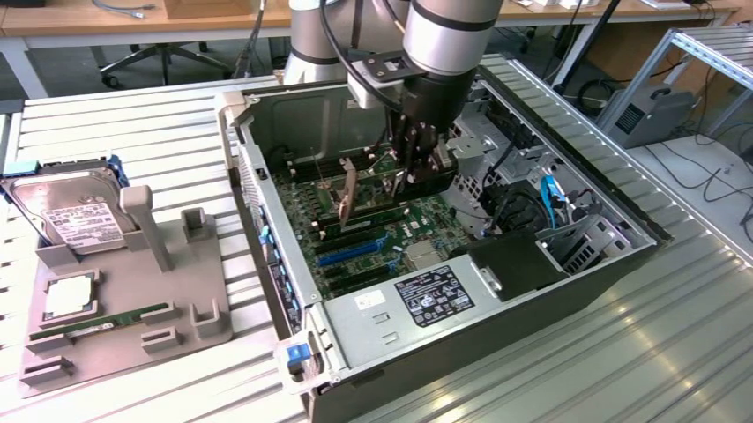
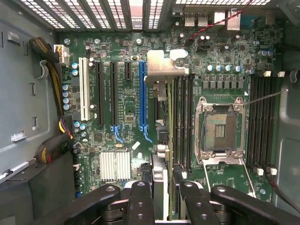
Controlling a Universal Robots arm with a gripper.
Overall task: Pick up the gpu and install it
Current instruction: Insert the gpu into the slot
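Reaching into the open computer case (image 1: 353, 330) at the centre of the frame, the gripper (image 1: 406, 179) is clamped on the gpu (image 1: 348, 199), which stands on edge over the motherboard (image 1: 389, 242). Seen from the wrist, the card's silver bracket (image 2: 161, 68) sits between the blue slot (image 2: 142, 93) and the black memory slots (image 2: 185, 117). The case walls ring the board closely. At left, a hard drive (image 1: 73, 216) rests on the desk (image 1: 671, 352).
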